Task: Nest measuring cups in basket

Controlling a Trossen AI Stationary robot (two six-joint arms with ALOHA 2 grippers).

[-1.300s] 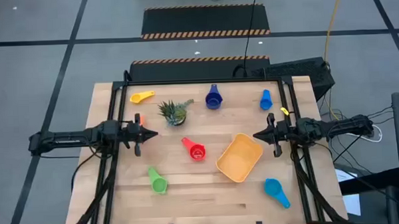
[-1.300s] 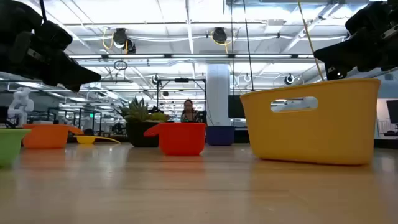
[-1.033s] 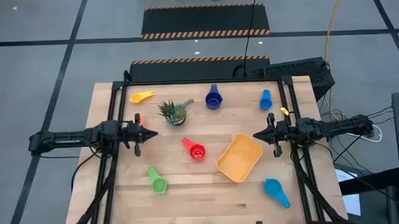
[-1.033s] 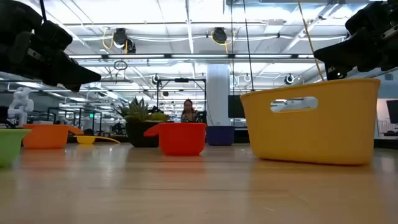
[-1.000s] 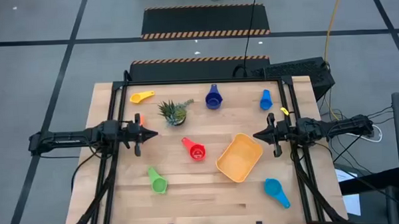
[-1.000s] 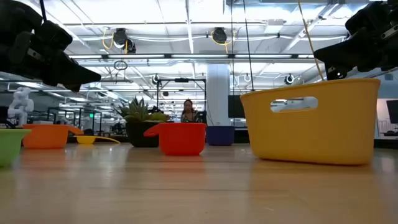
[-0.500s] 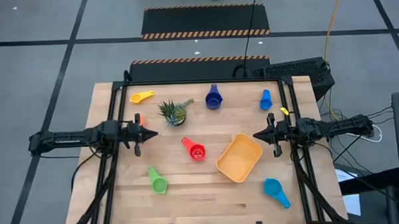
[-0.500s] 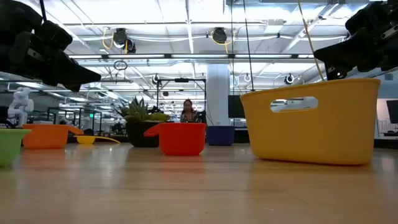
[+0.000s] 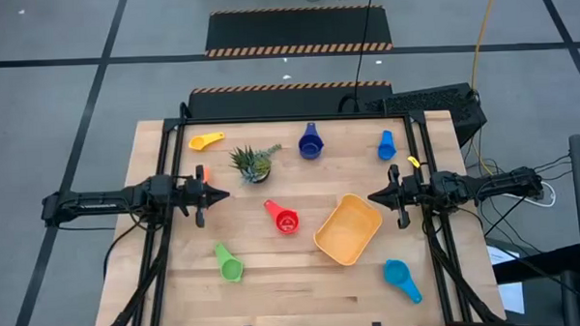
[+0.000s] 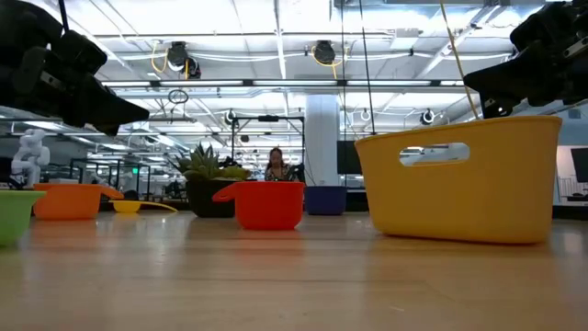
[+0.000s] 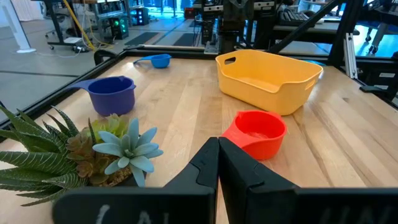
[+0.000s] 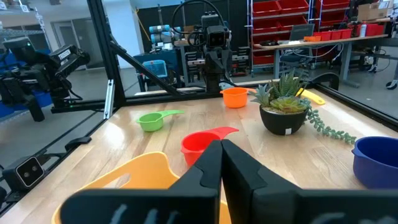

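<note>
Basket (image 9: 347, 229) sits empty on the tabletop (image 9: 275, 280), toward the right side and turned at an angle; nothing has gone into it, so by the look of things the nesting has not begun.

All the cups lie loose and well apart:
- red cup (image 9: 285, 219) near the middle, just left of the basket, closest of the lot
- green cup (image 9: 230, 268) toward the front left
- yellow cup (image 9: 208, 142) at the far left corner
- dark blue cup (image 9: 311, 144) at the far edge, middle
- blue cup (image 9: 386, 145) at the far right
- light blue cup (image 9: 400, 276) front right, beyond the basket's near corner

An orange cup (image 12: 235, 97) also shows in the right wrist view, close under the left arm (in the high view only a sliver of it peeks out there). A potted plant (image 9: 254, 162) stands between the yellow and dark blue cups and is no part of the job.

Left gripper (image 9: 220, 194) hovers over the left edge of the tabletop, jaws closed on nothing. Right gripper (image 9: 374, 196) hangs opposite at the right edge, beside the basket's far end, jaws likewise closed and empty.

What is left, as I judge it: every cup has to be picked up, carried to the basket and stacked one inside another, so the whole task lies ahead.
</note>
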